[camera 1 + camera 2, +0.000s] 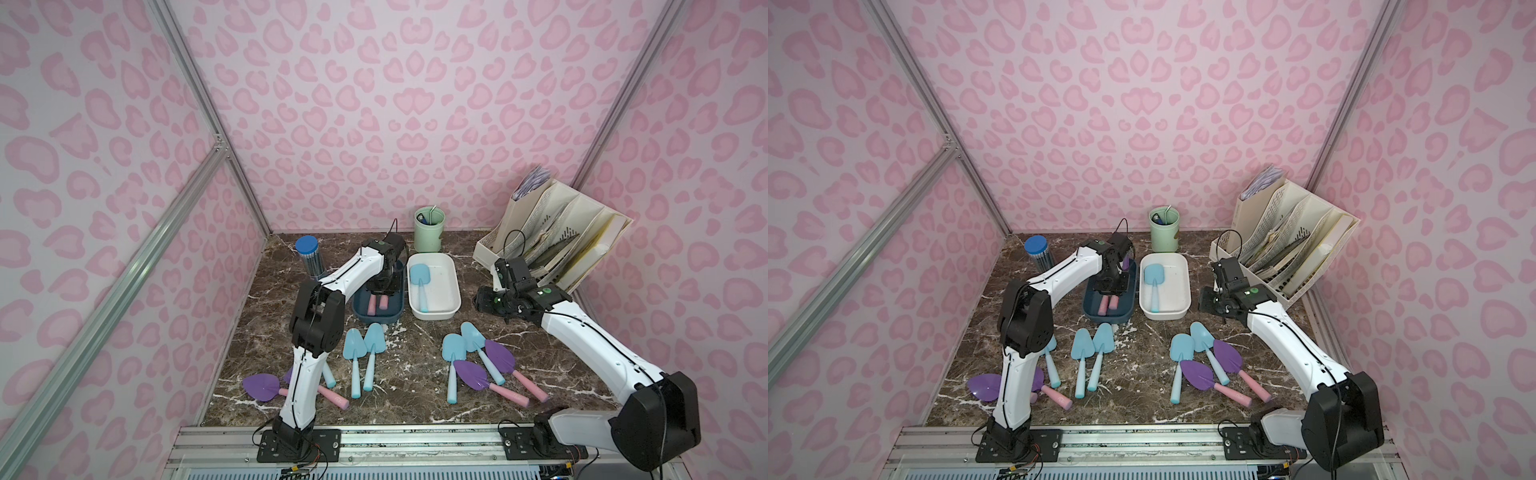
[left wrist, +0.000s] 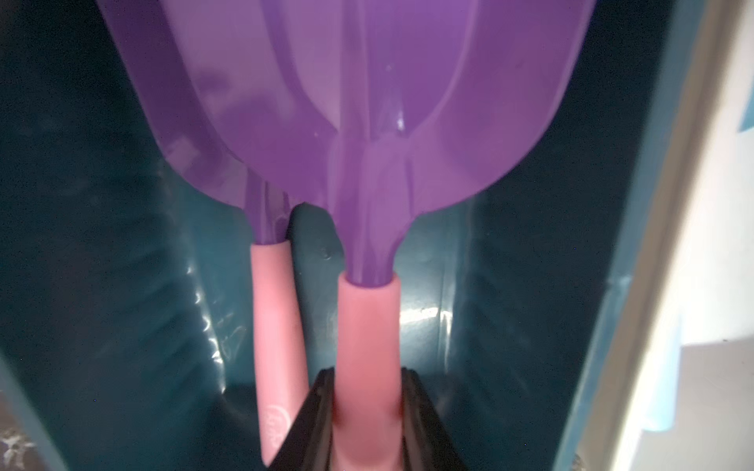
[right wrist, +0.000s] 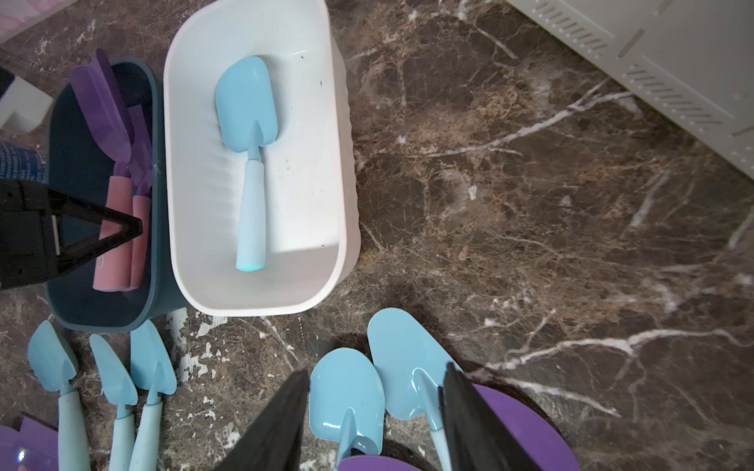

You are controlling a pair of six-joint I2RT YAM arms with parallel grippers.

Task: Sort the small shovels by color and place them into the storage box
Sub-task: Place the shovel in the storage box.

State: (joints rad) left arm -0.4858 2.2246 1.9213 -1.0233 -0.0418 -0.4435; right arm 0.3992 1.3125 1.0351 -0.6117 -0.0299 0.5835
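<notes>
Currently: left gripper (image 2: 366, 391) clamped on the pink handle of a purple shovel (image 2: 367, 122), inside the dark blue box (image 2: 530, 285). Right gripper (image 3: 377, 370) half-open, empty, above loose shovels (image 3: 347, 391). One blue shovel (image 3: 249, 106) in the white box (image 3: 196, 122).

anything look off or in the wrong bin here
Nothing mis-sorted: the dark bin holds only purple shovels, one gripped by the left tool, and the white bin one blue shovel. The only oddity is white flaky patches on the tabletop in front of the bins.
</notes>
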